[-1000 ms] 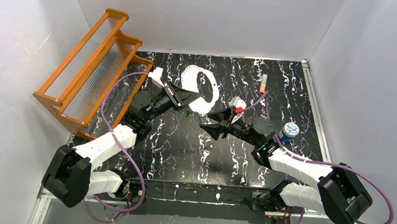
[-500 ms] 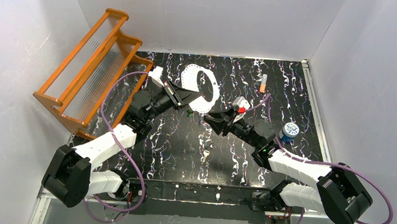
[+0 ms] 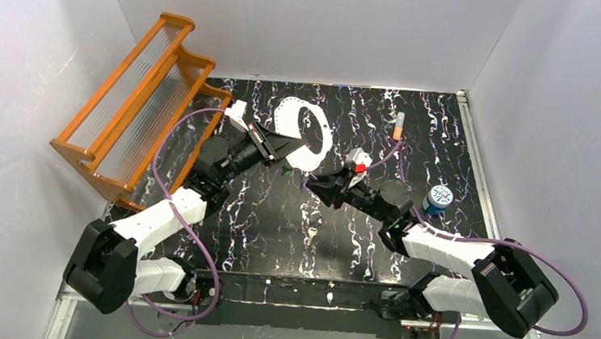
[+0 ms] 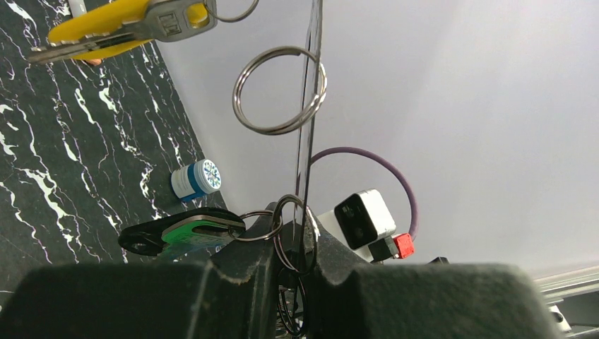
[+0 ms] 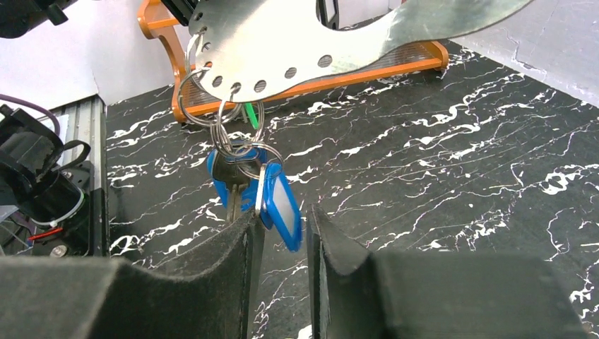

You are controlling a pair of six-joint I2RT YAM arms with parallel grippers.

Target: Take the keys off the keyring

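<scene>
My left gripper [image 3: 284, 147] is shut on the keyring [image 3: 306, 134], a flat grey oval plate held upright above the table. In the left wrist view the keyring [image 4: 309, 106] is edge-on between my closed jaws [image 4: 297, 244], with a yellow key [image 4: 106, 28], a green key [image 4: 187, 229] and a bare split ring [image 4: 279, 90] hanging from it. In the right wrist view the keyring [image 5: 318, 39] carries blue-headed keys [image 5: 279, 201] on split rings. My right gripper [image 5: 282, 226] is open, and the blue heads hang between its fingertips. It also shows in the top view [image 3: 313, 180].
An orange rack [image 3: 144, 105] stands at the back left. A small orange-and-white tube [image 3: 399, 126] lies at the back right. A blue-and-white tub [image 3: 439, 198] sits beside my right arm. White walls close the black marbled table [image 3: 277, 224].
My right gripper has moved in towards the keys hanging under the keyring and its jaws have narrowed. The left gripper and the keyring have stayed still.
</scene>
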